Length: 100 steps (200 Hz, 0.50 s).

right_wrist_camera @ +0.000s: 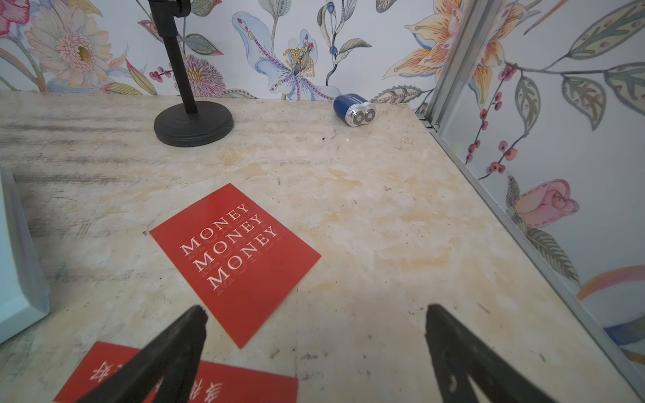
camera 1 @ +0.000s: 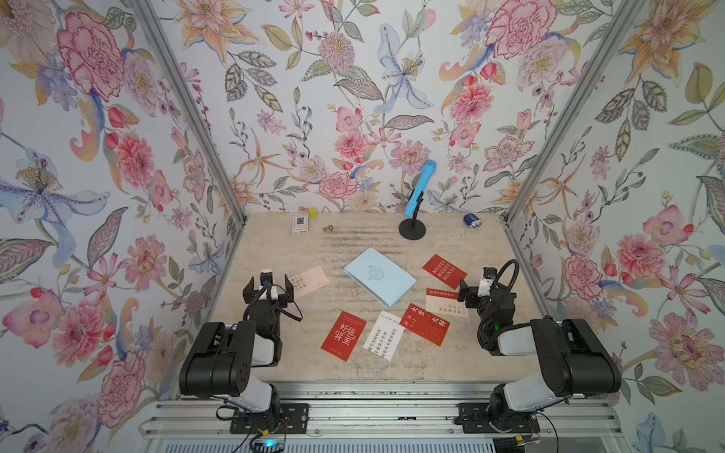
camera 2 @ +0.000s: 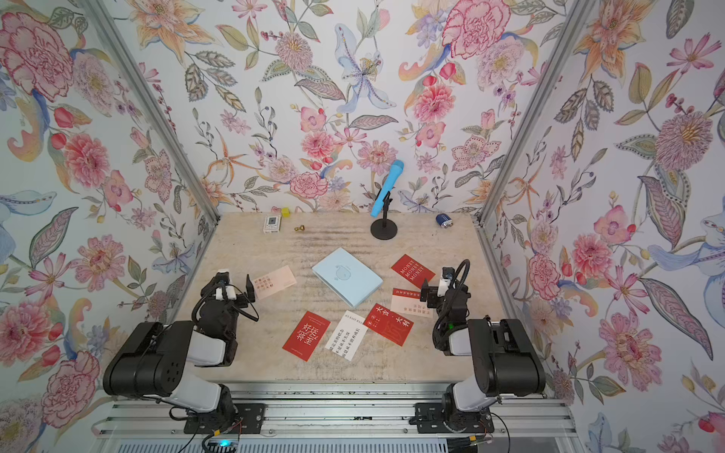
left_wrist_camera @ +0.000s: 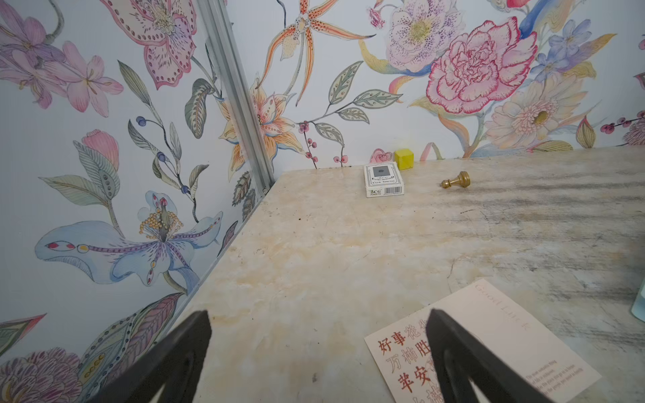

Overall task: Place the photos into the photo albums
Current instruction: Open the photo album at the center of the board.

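A: Album?
B: Pale blue photo album [camera 1: 379, 276] closed, flat on the counter [camera 1: 274, 251], mid-frame in both top views, skewed.
A: Photos?
B: Six, all loose on the counter, none in the album. The pink card [camera 1: 312, 279] is left of the album. MONEY card [camera 1: 444, 270] right of it, red-banded white card [camera 1: 447, 304] just below that. Lower centre, a row: red card [camera 1: 343, 335], white text card [camera 1: 383, 335], second red card [camera 1: 425, 324], the last two meeting or overlapping.
A: Jaws?
B: Left jaws spread wide, nothing held, just beside the pink card's left end. In the left wrist view one jaw covers part of that card; contact unclear. Right jaws spread wide too, empty, right of frame, beside the banded card. The MONEY card lies ahead of them in the right wrist view.
A: Clutter?
B: Along the counter's upper edge: white box [camera 1: 300, 225], yellow cube [camera 1: 312, 212], brass knob [camera 1: 328, 228], blue mic [camera 1: 421, 182] on a black stand [camera 1: 412, 229], blue shaver [camera 1: 472, 221].
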Each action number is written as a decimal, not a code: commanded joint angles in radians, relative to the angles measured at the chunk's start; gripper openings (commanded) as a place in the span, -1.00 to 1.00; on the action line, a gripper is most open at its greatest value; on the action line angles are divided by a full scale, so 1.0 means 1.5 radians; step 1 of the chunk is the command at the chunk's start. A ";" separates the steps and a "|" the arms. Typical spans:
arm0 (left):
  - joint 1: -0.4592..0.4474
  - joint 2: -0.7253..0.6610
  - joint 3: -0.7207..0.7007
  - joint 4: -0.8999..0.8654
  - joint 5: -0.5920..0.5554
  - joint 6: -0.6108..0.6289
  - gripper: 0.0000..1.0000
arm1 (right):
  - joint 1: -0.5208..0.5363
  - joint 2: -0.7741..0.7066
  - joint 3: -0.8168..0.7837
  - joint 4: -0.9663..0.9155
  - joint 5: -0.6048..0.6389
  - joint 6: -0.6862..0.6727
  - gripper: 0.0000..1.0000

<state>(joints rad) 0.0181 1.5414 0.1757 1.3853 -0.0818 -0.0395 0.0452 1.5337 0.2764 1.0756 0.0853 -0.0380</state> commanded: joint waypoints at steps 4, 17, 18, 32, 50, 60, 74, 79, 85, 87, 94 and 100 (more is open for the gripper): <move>-0.006 0.008 0.011 0.028 0.009 0.012 0.99 | 0.000 0.007 0.010 0.020 -0.003 -0.005 0.99; -0.006 0.008 0.011 0.028 0.009 0.012 0.99 | 0.000 0.008 0.011 0.020 -0.003 -0.006 0.99; -0.006 0.008 0.011 0.028 0.009 0.011 0.99 | 0.000 0.007 0.011 0.020 -0.004 -0.006 0.99; -0.006 0.008 0.011 0.028 0.009 0.012 0.99 | -0.001 0.007 0.011 0.020 -0.003 -0.005 0.99; -0.006 0.008 0.010 0.028 0.009 0.012 0.99 | -0.001 0.007 0.010 0.021 -0.003 -0.006 0.99; -0.006 0.008 0.011 0.025 0.015 0.014 0.99 | -0.001 0.007 0.010 0.020 -0.003 -0.006 0.99; -0.007 0.007 0.014 0.019 0.033 0.021 0.99 | -0.002 0.008 0.010 0.021 -0.003 -0.005 0.99; -0.007 0.008 0.013 0.021 0.034 0.021 0.99 | -0.002 0.008 0.010 0.021 -0.003 -0.005 0.99; -0.007 0.008 0.014 0.021 0.033 0.021 0.99 | -0.002 0.007 0.010 0.021 -0.003 -0.006 0.99; -0.008 0.008 0.013 0.020 0.034 0.021 0.99 | -0.002 0.007 0.010 0.021 -0.003 -0.006 0.99; -0.008 0.007 0.014 0.019 0.033 0.022 0.99 | -0.001 0.008 0.010 0.021 -0.003 -0.005 0.99; -0.007 0.008 0.014 0.019 0.033 0.022 0.99 | -0.002 0.008 0.010 0.020 -0.003 -0.006 0.99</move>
<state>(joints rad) 0.0166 1.5414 0.1776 1.3849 -0.0578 -0.0288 0.0452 1.5337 0.2764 1.0756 0.0856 -0.0380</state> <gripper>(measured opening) 0.996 0.997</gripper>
